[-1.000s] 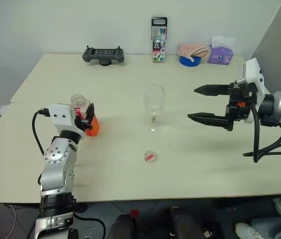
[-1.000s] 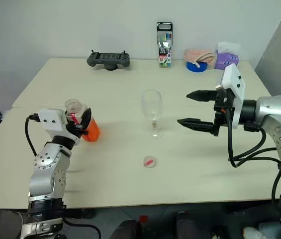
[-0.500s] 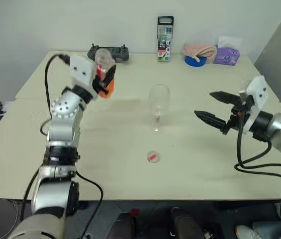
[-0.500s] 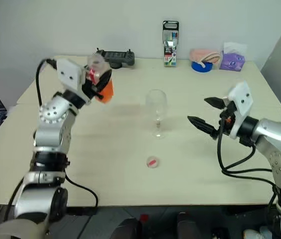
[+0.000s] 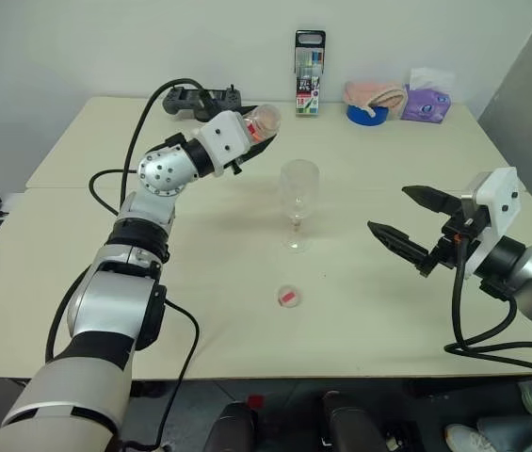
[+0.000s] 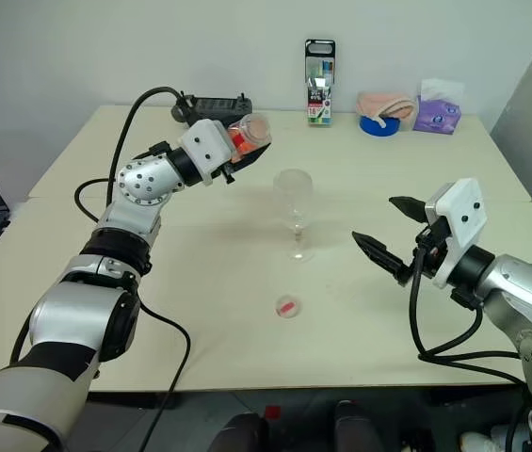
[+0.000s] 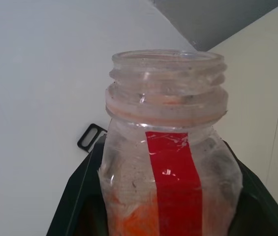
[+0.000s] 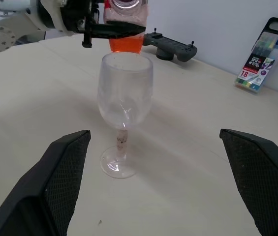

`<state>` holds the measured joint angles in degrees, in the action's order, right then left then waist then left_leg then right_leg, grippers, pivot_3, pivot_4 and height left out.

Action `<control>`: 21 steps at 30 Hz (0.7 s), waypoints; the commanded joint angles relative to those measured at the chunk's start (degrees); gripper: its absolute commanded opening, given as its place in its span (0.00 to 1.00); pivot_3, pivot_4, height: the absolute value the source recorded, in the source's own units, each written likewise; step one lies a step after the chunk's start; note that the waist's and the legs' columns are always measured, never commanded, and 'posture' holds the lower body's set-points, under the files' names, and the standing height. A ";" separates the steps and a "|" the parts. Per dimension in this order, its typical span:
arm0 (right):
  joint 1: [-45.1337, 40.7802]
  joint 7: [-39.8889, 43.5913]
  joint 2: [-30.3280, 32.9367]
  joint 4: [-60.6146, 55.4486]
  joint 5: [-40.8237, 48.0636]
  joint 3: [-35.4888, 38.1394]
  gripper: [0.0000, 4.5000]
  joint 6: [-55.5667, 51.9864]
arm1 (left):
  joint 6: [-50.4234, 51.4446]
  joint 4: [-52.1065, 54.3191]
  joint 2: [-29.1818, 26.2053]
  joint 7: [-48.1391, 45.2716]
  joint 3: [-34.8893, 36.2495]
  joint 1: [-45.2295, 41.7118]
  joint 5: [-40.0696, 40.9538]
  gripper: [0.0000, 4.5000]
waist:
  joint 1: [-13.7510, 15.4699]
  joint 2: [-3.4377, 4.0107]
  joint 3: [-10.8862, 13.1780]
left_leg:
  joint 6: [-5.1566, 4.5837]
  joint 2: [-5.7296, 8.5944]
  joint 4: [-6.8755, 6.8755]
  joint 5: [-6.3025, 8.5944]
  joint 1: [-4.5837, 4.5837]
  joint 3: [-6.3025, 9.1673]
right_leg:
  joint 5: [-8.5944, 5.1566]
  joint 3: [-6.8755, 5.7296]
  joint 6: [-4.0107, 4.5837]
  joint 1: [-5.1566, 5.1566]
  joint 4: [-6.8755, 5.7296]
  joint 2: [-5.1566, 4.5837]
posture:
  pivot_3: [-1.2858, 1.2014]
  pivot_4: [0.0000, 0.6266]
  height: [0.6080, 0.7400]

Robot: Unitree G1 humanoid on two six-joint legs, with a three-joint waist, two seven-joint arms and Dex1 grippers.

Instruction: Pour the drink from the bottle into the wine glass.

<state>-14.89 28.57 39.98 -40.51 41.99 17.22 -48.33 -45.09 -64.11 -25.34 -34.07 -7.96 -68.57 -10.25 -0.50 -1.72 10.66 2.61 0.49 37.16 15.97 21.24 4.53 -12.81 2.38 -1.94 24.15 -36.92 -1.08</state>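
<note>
Bottle [image 5: 259, 122] now lifted glassward, pinched in left gripper [image 5: 247, 137]; right gripper [image 5: 407, 218] spread, empty.

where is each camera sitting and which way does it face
Head eye views: forward and down over the table; both arms show.
Left wrist view: along the left end effector at the bottle it grips.
Right wrist view: between open right end effector fingers toward the wine glass.
All share the bottle.
</note>
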 commanded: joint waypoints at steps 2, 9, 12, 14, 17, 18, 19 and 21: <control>1.08 -1.38 0.54 -2.51 1.36 1.77 1.00 0.24 | -5.79 -2.81 0.25 3.49 -2.00 -4.28 -4.18 0.41 | 0.02 0.00 0.00 | 0.00 0.00 0.00 0.00 0.01 0.01 | 0.00 -0.02 0.00 0.00 -0.01 0.00 | 0.52 0.24 1.00; 4.59 -4.19 -0.20 -4.92 2.11 2.71 1.00 0.27 | -7.29 -5.85 -0.35 9.00 -4.55 -6.45 -9.93 0.41 | 0.00 -0.01 0.00 | 0.00 0.00 0.02 0.00 0.01 0.02 | 0.00 -0.02 -0.02 0.01 -0.05 0.01 | 0.52 0.24 1.00; 5.38 -5.28 -0.35 -4.99 2.05 2.89 1.00 0.56 | -7.17 -6.24 -0.79 13.43 -6.30 -7.06 -13.27 0.41 | -0.07 -0.01 0.00 | 0.00 0.00 0.02 0.00 0.00 0.01 | 0.00 -0.01 -0.03 0.00 -0.05 0.01 | 0.52 0.24 1.00; 5.05 -5.79 -0.30 -4.52 1.99 3.00 1.00 0.82 | -7.81 -6.42 -1.12 15.99 -7.46 -7.44 -15.28 0.41 | -0.07 -0.01 0.00 | 0.00 0.00 0.05 0.00 -0.01 0.01 | 0.01 0.01 -0.04 0.00 -0.08 0.01 | 0.52 0.24 1.00; 4.56 -6.01 -0.03 -4.27 2.45 3.18 1.00 0.87 | -8.38 -6.81 -1.60 19.31 -8.56 -8.10 -17.42 0.41 | -0.06 -0.01 0.00 | 0.00 0.00 0.10 0.00 -0.01 0.02 | 0.00 -0.01 -0.09 0.00 -0.12 0.01 | 0.52 0.24 1.00; 4.54 -5.82 0.21 -4.20 2.46 3.24 1.00 0.91 | -8.79 -6.88 -1.86 20.21 -8.89 -8.25 -18.18 0.41 | -0.06 -0.01 0.00 | 0.00 0.00 0.12 0.00 0.00 0.02 | 0.01 -0.01 -0.09 0.00 -0.12 0.01 | 0.52 0.24 1.00; 4.61 -5.73 0.38 -4.16 2.50 3.35 1.00 0.98 | -9.16 -6.97 -2.08 20.87 -9.16 -8.35 -18.70 0.41 | -0.06 -0.01 0.00 | 0.00 0.00 0.12 0.00 0.00 0.02 | 0.02 0.00 -0.09 0.00 -0.12 0.01 | 0.52 0.24 1.00; 4.96 -5.68 0.79 -3.92 2.01 3.46 1.00 1.19 | -10.44 -6.87 -2.88 23.25 -10.30 -8.56 -20.50 0.41 | -0.06 -0.01 0.00 | 0.00 0.00 0.13 0.00 0.01 0.01 | 0.02 0.00 -0.09 0.00 -0.11 0.01 | 0.52 0.24 1.00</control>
<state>-9.69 22.90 40.13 -43.63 43.98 18.99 -48.47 -53.69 -72.41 -27.08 -13.51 -18.24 -74.36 -30.26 -0.56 -1.73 10.67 2.61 0.49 37.28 15.97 21.25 4.54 -12.78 2.38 -2.01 24.15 -37.02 -1.07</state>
